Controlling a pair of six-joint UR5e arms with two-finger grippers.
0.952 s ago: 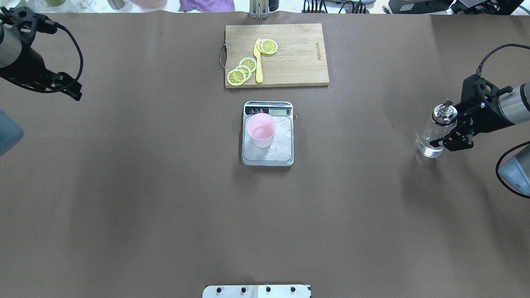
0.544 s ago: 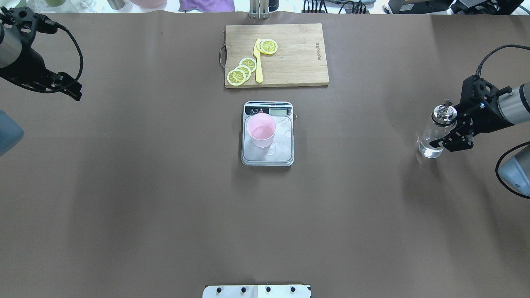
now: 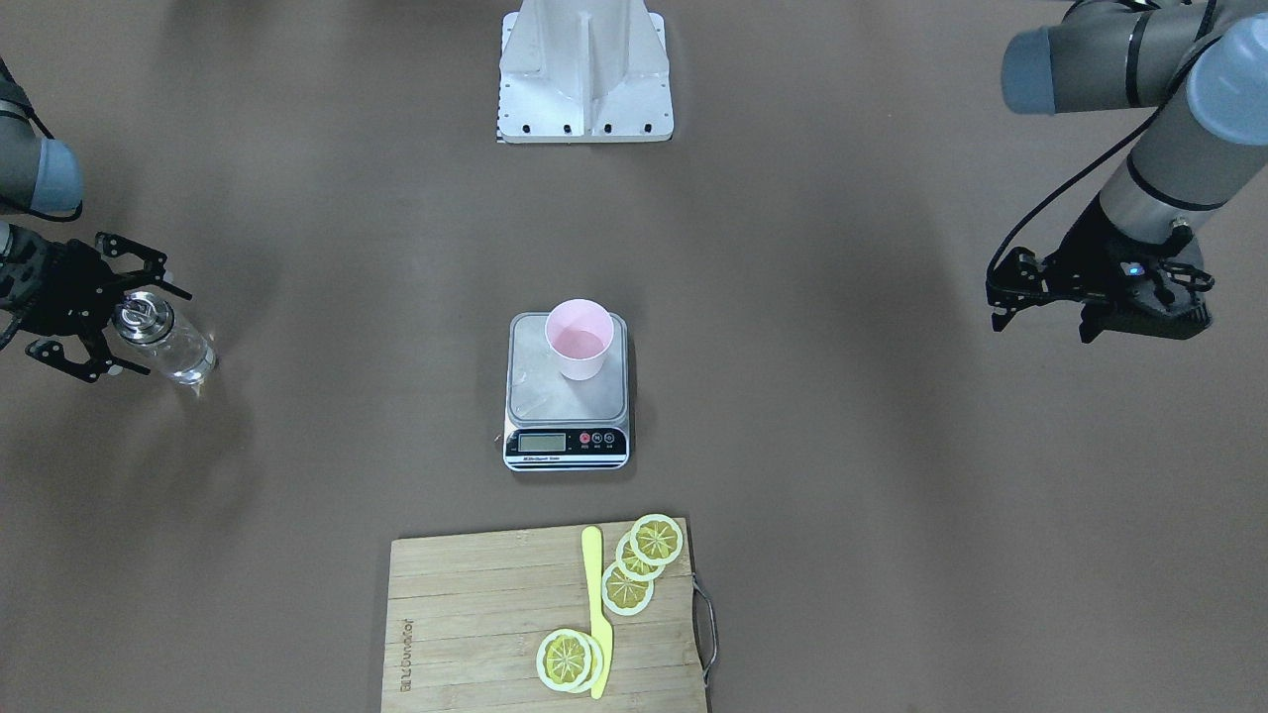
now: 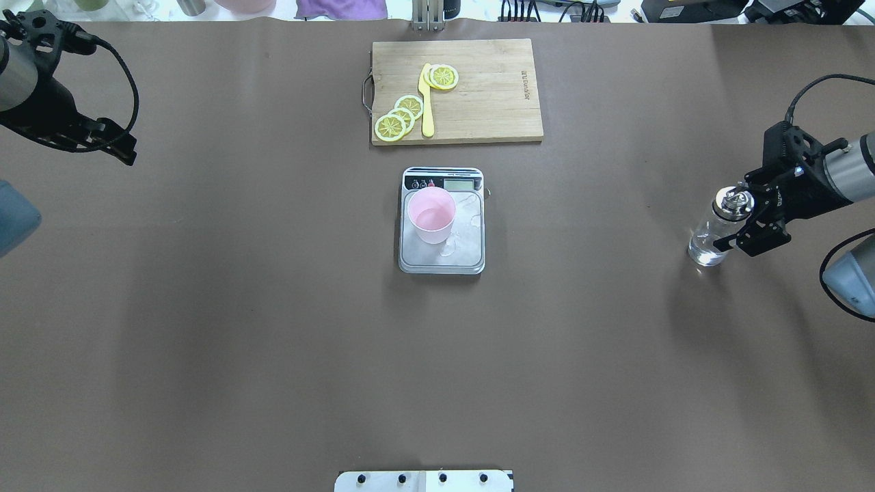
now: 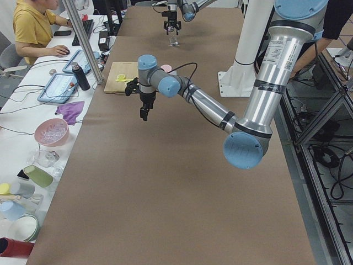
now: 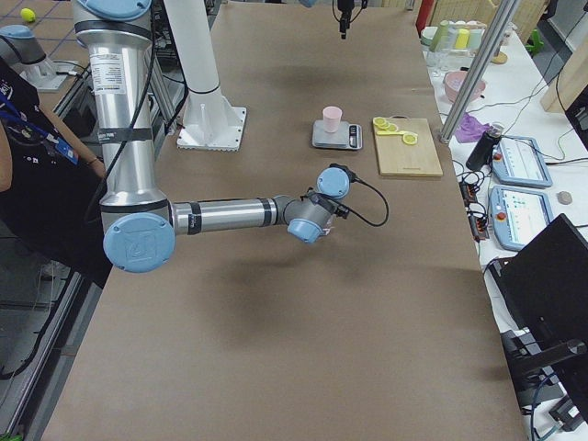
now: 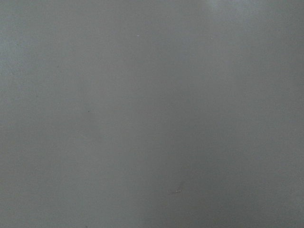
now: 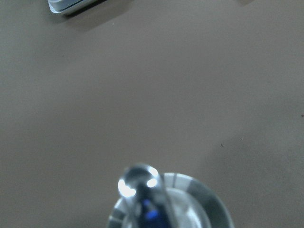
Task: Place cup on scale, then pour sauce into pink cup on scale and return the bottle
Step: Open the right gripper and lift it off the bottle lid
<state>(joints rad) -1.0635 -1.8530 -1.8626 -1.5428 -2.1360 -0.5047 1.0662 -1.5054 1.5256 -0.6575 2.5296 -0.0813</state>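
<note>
Cup (image 3: 580, 337) stands upright on the scale (image 3: 540, 396), on the right part of its shiny plate. That is the view facing the robot. The scale is in the middle of the brown surface (image 3: 842, 495). Far off to the side, the bottle (image 3: 176, 349) stands on the surface. The right end effector (image 3: 158, 332) is spread wide, with one finger on each side of the bottle's shiny cap. The left end effector (image 3: 996, 305) hangs over bare surface on the other side. I cannot tell if it is wide or narrow. A wooden board (image 3: 475, 614) with lemon slices (image 3: 657, 540) and a yellow knife (image 3: 594, 614) lies near the scale's screen.

From above, the cup (image 4: 431, 215) is on the scale (image 4: 465, 249). The bottle (image 4: 711, 236) is well apart from them, between the wide fingers.

From the left end, the left end effector (image 5: 144, 110) points down, and the bottle (image 5: 173, 40) looks tiny and far away. A person in a yellow shirt (image 5: 33, 27) sits at a desk.

From the right end, the cup (image 6: 332, 117) is on the scale, and the arm hides the bottle.

The left wrist view shows only bare surface. The right wrist view shows the bottle's cap (image 8: 166, 204), close and blurry.
</note>
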